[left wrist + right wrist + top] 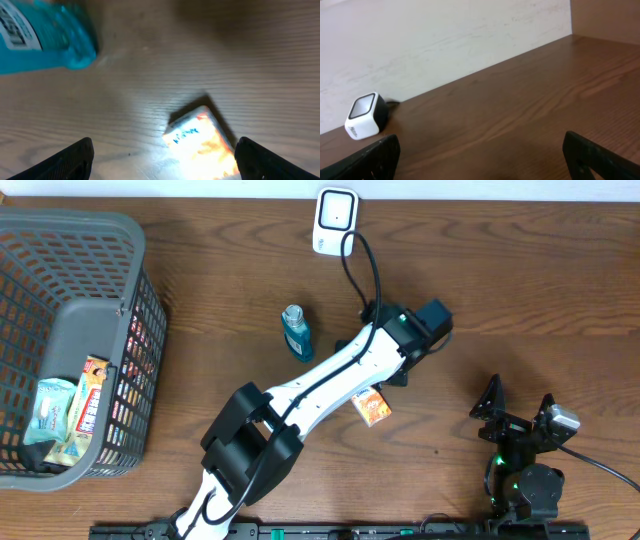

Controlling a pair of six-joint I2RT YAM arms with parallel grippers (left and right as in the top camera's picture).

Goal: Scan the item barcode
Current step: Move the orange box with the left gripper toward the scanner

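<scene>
Between the left jaws, which stand wide apart and grip nothing, a small orange box (200, 142) lies flat on the tabletop (520, 280), touching neither finger in the left wrist view, though that view is blurred and glare washes out the box's face. No barcode can be made out on it. Just beyond it, up and to the left, a blue bottle (45, 35) stands upright, near the box but apart from it. Further out, at the far edge by the wall, sits the white scanner (336, 220); the box is well apart from it and not presented to its window. The right jaws, also fully apart and empty, are parked near the front edge, facing the scanner from a distance. A grey basket (90, 320) at the far left holds more packets. By this lay, the box has yet to be gripped and carried to the scanner, unless its scan is already done, which the pictures cannot settle.
</scene>
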